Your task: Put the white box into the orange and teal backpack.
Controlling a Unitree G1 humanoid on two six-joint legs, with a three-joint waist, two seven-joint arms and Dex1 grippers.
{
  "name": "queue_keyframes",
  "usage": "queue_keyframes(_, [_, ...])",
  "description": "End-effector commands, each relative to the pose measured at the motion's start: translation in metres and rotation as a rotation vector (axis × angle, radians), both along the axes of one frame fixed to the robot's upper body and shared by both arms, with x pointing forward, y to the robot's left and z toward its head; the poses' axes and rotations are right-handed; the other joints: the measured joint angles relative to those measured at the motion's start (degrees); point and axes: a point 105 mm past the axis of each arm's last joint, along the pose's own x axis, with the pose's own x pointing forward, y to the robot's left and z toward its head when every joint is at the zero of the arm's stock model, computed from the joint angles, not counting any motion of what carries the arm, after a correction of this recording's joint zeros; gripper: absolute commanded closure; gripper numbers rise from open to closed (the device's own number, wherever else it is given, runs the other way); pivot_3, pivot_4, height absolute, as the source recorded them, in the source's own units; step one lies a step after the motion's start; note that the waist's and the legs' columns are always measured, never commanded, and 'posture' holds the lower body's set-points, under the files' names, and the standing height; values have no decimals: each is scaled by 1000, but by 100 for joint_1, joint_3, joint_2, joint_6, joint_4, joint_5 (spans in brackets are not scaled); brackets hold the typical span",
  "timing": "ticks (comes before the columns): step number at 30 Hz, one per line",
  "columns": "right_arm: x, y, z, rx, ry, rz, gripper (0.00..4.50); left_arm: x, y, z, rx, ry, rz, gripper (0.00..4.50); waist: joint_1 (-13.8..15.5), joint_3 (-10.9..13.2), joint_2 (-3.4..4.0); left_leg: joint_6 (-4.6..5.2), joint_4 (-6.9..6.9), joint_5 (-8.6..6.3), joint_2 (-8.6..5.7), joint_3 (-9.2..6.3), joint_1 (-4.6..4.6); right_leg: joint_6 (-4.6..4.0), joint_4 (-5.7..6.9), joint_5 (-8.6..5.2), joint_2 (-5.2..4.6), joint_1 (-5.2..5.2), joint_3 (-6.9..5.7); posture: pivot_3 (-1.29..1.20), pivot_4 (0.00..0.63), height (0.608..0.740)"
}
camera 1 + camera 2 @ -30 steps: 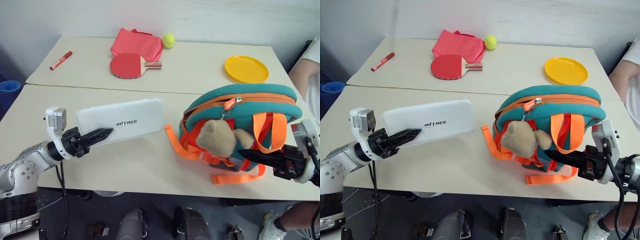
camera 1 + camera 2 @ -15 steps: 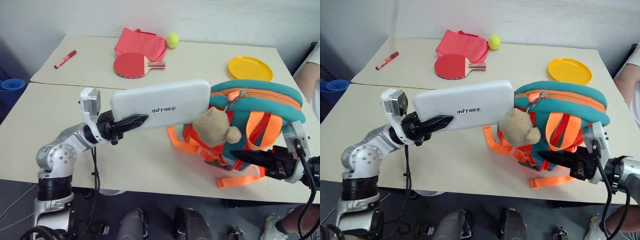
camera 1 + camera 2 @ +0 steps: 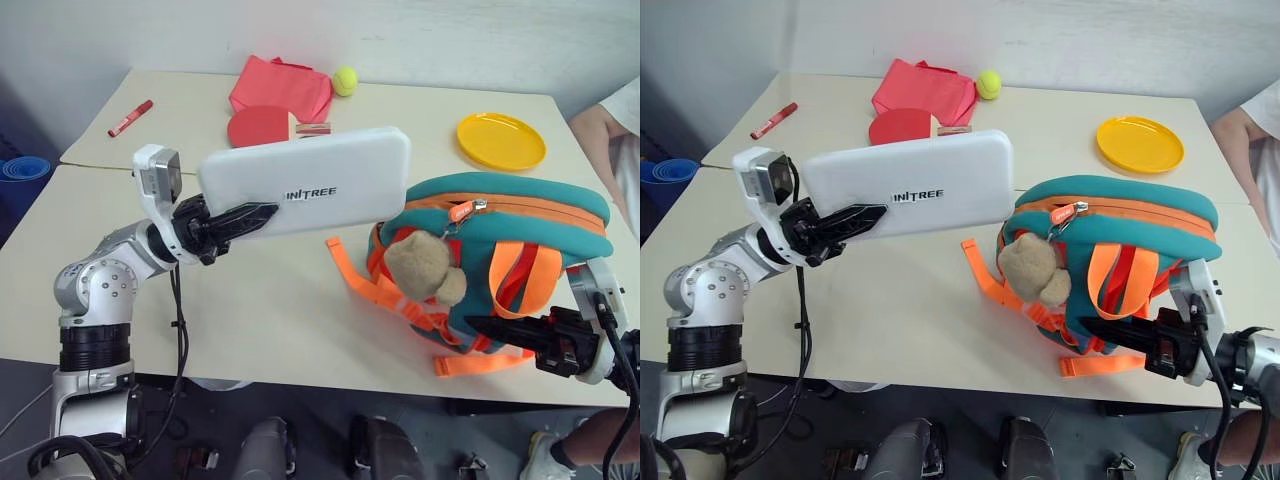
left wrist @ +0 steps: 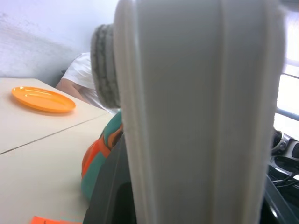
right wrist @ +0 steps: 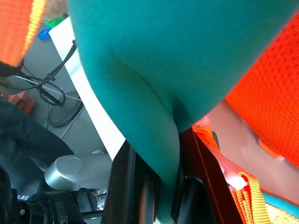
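The white box, a long flat case with grey lettering, hangs in the air over the table with my left gripper shut on its left end. Its right end reaches just above the left side of the orange and teal backpack. The backpack stands on the table's right front part with its tan bear facing me and its orange zipper line on top. My right gripper is shut on the backpack's lower front, and teal fabric is pinched between its fingers in the right wrist view.
At the table's back lie a red cloth bag, a red paddle partly behind the box, a yellow-green ball, a red marker and a yellow plate. A person's arm is at the right edge.
The left gripper has lifted the white box and swung it right, toward the backpack's top. The whole view has shifted too. The right gripper keeps its hold on the backpack.
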Motion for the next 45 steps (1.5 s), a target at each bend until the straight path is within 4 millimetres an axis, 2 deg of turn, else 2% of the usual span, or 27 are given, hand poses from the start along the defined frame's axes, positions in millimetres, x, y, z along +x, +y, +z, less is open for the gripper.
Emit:
queue_keyframes(1, [-5,4,4,-4,-9,31,4479,2,-12,10,-8,-86,-16,3182,-2,0,-1,0,1,0,0,0,-2,1,0,1,0,-1,0,0,150,740])
queue_keyframes(4, [-2,5,4,-12,-30,22,4479,-2,-21,11,-8,-136,-64,3182,-9,0,-1,0,1,0,1,0,-1,2,0,1,1,-1,0,0,150,740])
queue_keyframes(9, [0,6,3,-10,-42,18,4479,-2,-25,-2,92,-162,-83,3182,-18,0,-1,0,2,1,3,2,0,2,0,1,5,-1,1,0,150,740])
queue_keyframes(12, [-1,7,4,-7,-40,20,4479,1,-27,-12,179,-216,-73,3182,-17,0,-1,0,4,1,2,1,0,2,1,1,4,-1,1,0,150,740])
queue_keyframes(14, [-2,6,6,1,-39,19,4479,4,-33,-28,326,-270,-72,3182,-5,0,-1,1,5,1,2,1,1,1,1,1,2,1,2,0,150,740])
queue_keyframes(16, [-1,5,9,2,-41,21,4479,9,-38,-35,426,-286,-62,3182,-6,0,-1,1,5,1,1,1,3,2,0,1,1,4,1,0,150,740])
queue_keyframes(18, [-1,5,12,10,-44,22,4479,8,-45,-29,443,-309,-79,3182,-3,0,-1,2,5,1,1,0,3,2,0,1,1,4,1,0,150,740])
queue_keyframes(22, [0,5,17,16,-42,27,4479,22,-59,-24,565,-375,-39,3182,12,0,-1,6,6,1,0,-5,1,3,-1,2,-4,8,-3,0,150,740])
queue_keyframes(27, [0,5,20,11,-40,31,4479,34,-82,-8,660,-483,-14,3182,33,0,-2,15,9,1,-4,-8,2,9,-8,5,-6,18,-8,0,150,740])
queue_keyframes(31, [-3,4,25,13,-31,42,4479,47,-78,19,673,-590,39,3182,51,0,-2,20,15,0,-7,-8,0,15,-9,9,-8,19,-10,0,150,740])
queue_keyframes(34, [-7,9,44,115,-34,72,4479,60,-64,32,634,-611,105,3182,27,0,-3,22,14,-1,-5,-8,1,16,-10,9,-9,19,-9,0,150,740])
queue_keyframes(39, [-9,19,75,284,-57,109,4479,78,-51,33,608,-617,176,3182,-25,2,-5,22,11,0,0,-9,1,15,-9,9,-9,15,-11,0,150,740])
queue_keyframes(41, [-10,21,77,309,-49,113,4479,79,-53,31,600,-619,158,3182,-22,4,-9,21,12,0,1,-9,-7,15,-9,9,-8,8,-13,0,150,740])
queue_keyframes(45, [-11,22,72,294,-16,98,4479,63,-68,29,489,-598,8,3182,-9,4,-9,27,21,3,-5,-9,-37,18,-2,10,-8,-12,-19,0,150,740])
